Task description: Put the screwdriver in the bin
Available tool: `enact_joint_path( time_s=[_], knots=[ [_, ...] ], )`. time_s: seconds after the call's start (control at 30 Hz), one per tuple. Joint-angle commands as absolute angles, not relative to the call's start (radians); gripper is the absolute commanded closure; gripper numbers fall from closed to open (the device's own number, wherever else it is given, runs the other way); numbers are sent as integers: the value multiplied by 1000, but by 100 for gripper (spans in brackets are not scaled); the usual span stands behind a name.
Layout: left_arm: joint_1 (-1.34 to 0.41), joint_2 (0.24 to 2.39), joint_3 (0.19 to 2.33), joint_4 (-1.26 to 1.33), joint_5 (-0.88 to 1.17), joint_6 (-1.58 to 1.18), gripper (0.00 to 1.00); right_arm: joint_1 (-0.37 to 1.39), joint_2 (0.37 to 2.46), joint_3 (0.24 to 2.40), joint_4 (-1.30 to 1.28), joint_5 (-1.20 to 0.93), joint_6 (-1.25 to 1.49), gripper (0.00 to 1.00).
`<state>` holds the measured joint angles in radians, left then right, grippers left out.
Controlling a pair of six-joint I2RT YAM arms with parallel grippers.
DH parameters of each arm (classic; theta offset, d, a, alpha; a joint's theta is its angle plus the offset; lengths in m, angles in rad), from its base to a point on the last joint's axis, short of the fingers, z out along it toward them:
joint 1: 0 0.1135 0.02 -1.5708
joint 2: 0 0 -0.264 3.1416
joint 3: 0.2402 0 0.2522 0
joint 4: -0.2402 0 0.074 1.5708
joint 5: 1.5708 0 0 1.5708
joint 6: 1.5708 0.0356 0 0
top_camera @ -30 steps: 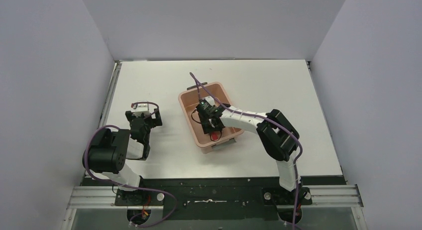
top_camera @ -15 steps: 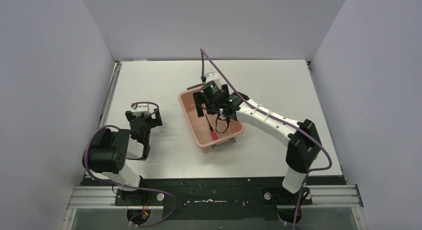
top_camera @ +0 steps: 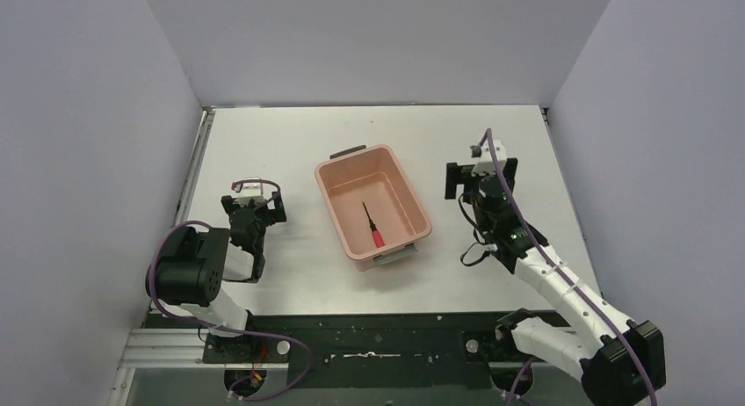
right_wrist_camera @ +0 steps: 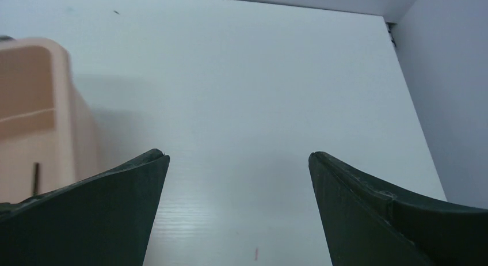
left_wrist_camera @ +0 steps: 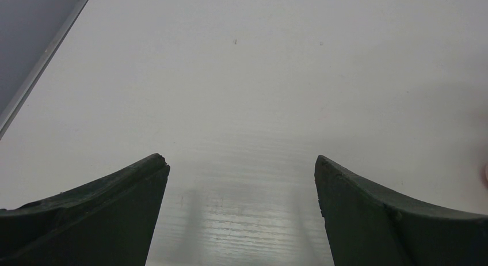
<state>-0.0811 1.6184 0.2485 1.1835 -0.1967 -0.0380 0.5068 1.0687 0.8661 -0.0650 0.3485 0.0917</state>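
The screwdriver [top_camera: 372, 226] lies flat on the floor of the bin [top_camera: 386, 191], its red handle toward the near end, so I judge the task as practically done. The right fingers [right_wrist_camera: 391, 220] stand wide apart and hold nothing; they hover above the bare surface [top_camera: 264, 151], and the bin is to their left, near but not touching. The left fingers [left_wrist_camera: 86, 214] are also apart and empty, with the bin well away to their right.

The main danger now is a careless retreat. If the right arm swings toward its left, the spread fingers or the purple cable [top_camera: 492, 173] can catch the rim of the bin and push or tip it. The screwdriver is small and light, so I expect a hard knock could make it slide or jump out.
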Motion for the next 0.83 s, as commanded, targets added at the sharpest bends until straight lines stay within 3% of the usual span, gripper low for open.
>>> enact_joint_path(
  time_s=[0.0,0.13,0.43,0.8],
  knots=[
    [-75,1612,255,1209,-182,-29,3,374,902,522,396,270,-63,0],
    [-75,1610,255,1210,-181,-29,3,300,799,256,540,295,-47,0],
    [-75,1611,255,1209,-183,-27,3,272,801,-34,853,337,-7,0],
    [-75,1610,256,1208,-181,-29,3,265,919,-32,951,259,-31,0]
  ],
)
